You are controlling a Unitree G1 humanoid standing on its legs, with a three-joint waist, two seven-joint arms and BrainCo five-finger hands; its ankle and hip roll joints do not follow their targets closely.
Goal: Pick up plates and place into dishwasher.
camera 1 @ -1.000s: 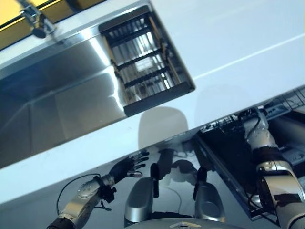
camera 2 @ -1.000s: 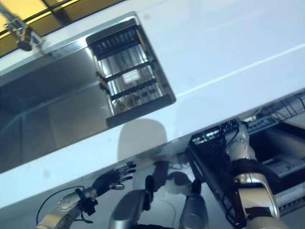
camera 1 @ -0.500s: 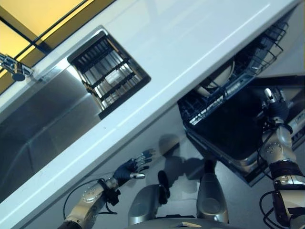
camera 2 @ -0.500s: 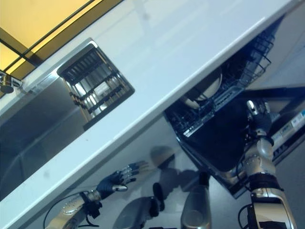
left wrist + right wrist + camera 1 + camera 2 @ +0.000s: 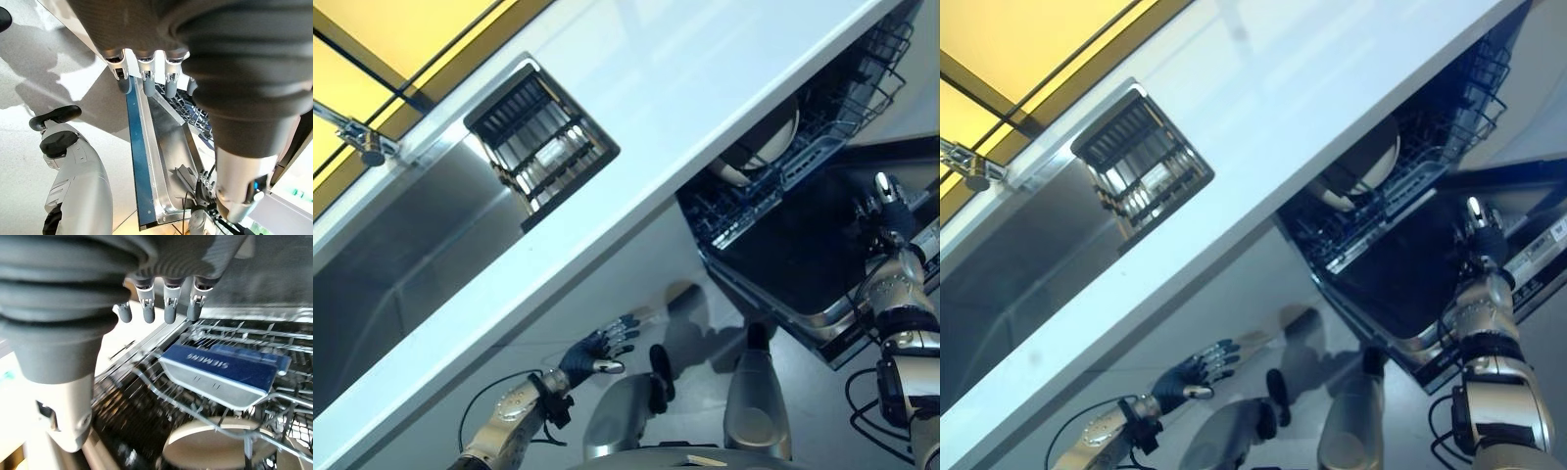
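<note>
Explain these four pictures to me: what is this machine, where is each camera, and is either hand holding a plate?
This is a two-armed humanoid robot. Two pictures come from its head camera, looking down at a white countertop with a steel sink and a dish rack. Below the counter stands an open dishwasher whose rack already holds a plate. The other two pictures come from wrist cameras. The left hand hangs low and open; the right hand, also open, is over the dishwasher door. Neither holds anything.

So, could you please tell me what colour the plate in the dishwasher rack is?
The plate is white, best seen in the left eye view.
</note>
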